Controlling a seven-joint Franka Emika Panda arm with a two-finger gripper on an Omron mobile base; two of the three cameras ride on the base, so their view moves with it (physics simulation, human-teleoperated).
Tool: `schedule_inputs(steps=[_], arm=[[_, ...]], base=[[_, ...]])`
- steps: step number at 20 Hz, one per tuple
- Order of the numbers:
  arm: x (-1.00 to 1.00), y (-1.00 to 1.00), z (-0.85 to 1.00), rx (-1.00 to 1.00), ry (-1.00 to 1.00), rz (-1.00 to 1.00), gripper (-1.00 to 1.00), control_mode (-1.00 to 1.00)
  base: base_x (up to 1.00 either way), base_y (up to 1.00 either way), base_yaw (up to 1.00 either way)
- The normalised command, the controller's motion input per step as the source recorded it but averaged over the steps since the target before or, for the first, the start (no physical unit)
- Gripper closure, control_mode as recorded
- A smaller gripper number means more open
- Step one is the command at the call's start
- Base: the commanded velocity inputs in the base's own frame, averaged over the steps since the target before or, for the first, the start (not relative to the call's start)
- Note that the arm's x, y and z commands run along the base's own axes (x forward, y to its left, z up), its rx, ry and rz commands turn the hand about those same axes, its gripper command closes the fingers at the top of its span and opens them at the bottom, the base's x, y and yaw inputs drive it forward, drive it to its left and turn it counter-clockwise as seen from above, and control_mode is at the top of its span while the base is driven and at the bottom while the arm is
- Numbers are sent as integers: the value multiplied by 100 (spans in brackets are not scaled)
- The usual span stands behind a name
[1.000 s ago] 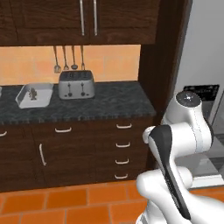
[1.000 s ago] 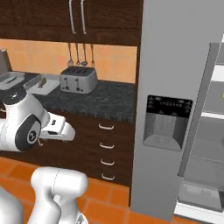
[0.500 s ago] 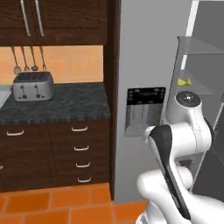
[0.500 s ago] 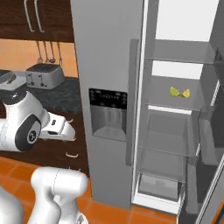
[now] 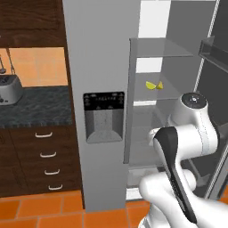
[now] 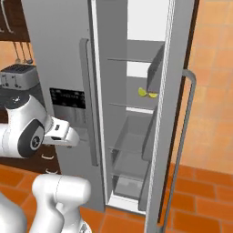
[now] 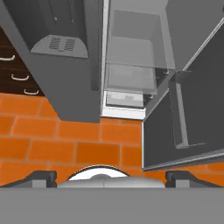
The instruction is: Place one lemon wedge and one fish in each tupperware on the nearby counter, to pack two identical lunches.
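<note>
Two yellow lemon wedges [image 5: 153, 85] [image 6: 148, 93] lie on a middle glass shelf inside the open fridge. My gripper [image 7: 111, 178] is open, its two dark fingertips [image 7: 41, 177] wide apart with nothing between them. It looks down at the orange floor in front of the fridge, well short of the shelves. The black speckled counter [image 5: 35, 111] runs off to the left. The fish and the tupperware are out of view.
The fridge's right door [image 6: 168, 113] [image 7: 188, 100] stands swung open. Its shut left door carries a dispenser [image 5: 103, 116] [image 6: 68, 98]. A toaster [image 5: 9, 88] [image 6: 16, 75] sits on the counter above brown drawers [image 5: 44, 156]. Clear bins [image 7: 131, 57] fill the fridge's lower part.
The base has moved to the right: both base views have slid from the counter and toaster to the open fridge. The arm keeps its pose and the gripper stays open.
</note>
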Motion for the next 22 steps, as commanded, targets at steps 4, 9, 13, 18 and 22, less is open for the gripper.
schedule_inputs(steps=[4, 9, 13, 18, 22], arm=[[0, 0, 0, 0, 0, 0, -100, 100], [0, 0, 0, 0, 0, 0, -100, 100], [0, 0, 0, 0, 0, 0, -100, 100], [0, 0, 0, 0, 0, 0, -100, 100], [0, 0, 0, 0, 0, 0, -100, 100]], base=[[56, -25, -2], [29, -34, -13], [20, -38, -17], [28, -34, -15], [47, -31, -10]])
